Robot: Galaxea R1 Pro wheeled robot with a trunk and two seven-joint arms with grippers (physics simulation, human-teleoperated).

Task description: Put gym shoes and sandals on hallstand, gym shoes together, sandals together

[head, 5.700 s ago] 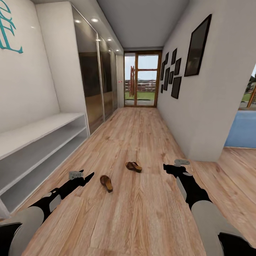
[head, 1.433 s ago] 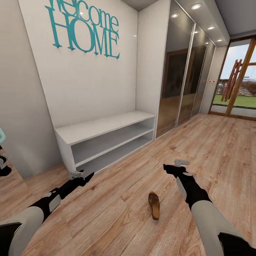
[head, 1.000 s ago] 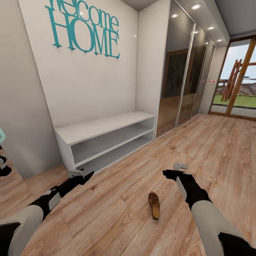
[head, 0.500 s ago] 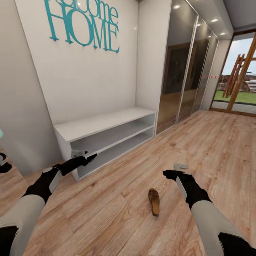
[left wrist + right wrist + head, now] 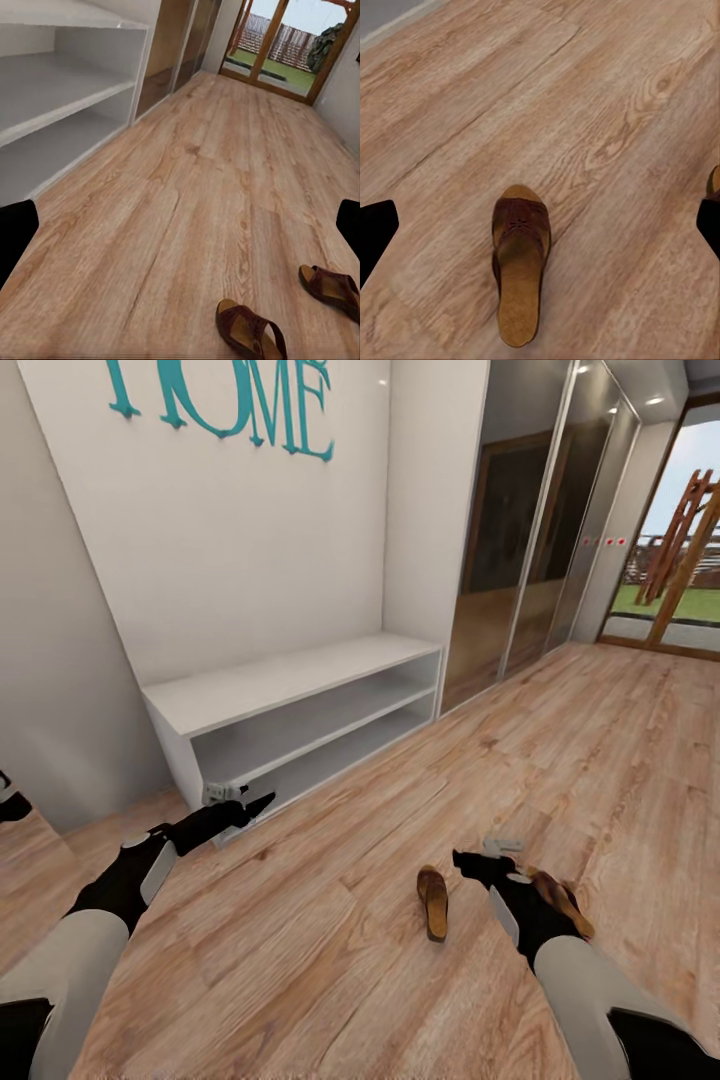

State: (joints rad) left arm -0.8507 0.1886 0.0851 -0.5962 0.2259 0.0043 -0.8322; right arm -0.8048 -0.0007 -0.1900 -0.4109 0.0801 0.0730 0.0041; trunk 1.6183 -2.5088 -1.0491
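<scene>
A: So where are the sandals?

B: Both on the corridor floor [image 5: 330,920]. One sandal [image 5: 433,901] lies in plain sight beside the right gripper [image 5: 482,857]. The other sandal [image 5: 560,901] is partly hidden behind the right forearm.

A: Grippers?

B: Both empty, with the fingers spread apart. Left gripper [image 5: 240,800] hangs by the near corner of the white shelf unit [image 5: 290,705]; the wrist views cut the fingertips off at the frame edges.

A: Wall?

B: Teal lettering [image 5: 225,405], top cropped.

Both brown sandals lie flat on the plank floor [image 5: 330,920]: one sandal [image 5: 433,901] beside my right hand [image 5: 478,857], the other sandal [image 5: 560,901] beneath my forearm.
</scene>
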